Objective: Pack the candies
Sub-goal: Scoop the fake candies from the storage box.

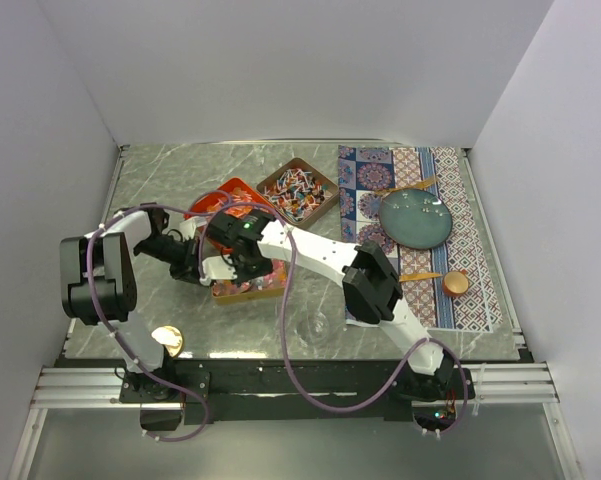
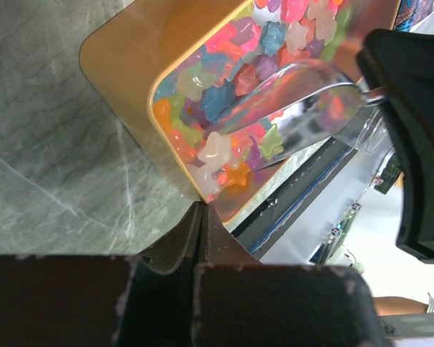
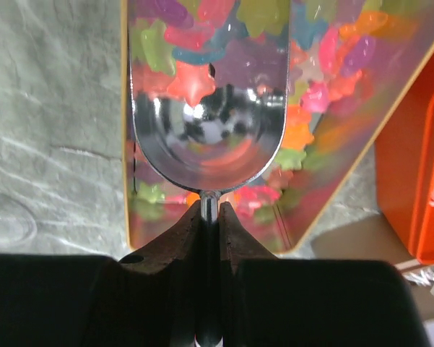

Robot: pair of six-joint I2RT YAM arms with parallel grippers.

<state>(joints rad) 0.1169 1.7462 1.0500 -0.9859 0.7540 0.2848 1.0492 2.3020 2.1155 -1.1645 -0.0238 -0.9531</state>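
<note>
The star-shaped candies (image 3: pixel 325 94) fill the gold tray (image 2: pixel 123 50), and a metal scoop (image 3: pixel 209 137) rests among them inside that tray, its bowl holding a good many candies. The right gripper (image 3: pixel 211 213) pinches the scoop's thin handle just over the tray's rim. The left gripper (image 2: pixel 202 211), fingers pressed together, touches the tray's corner. A hurried lift or tilt could spill candies over the rim, and the slim handle might twist in the pinch.

From above, the right arm (image 1: pixel 310 255) hides the scoop (image 3: pixel 206 144) and most of the tray (image 1: pixel 230 296); close up, candies (image 3: pixel 325 94) blur.
</note>
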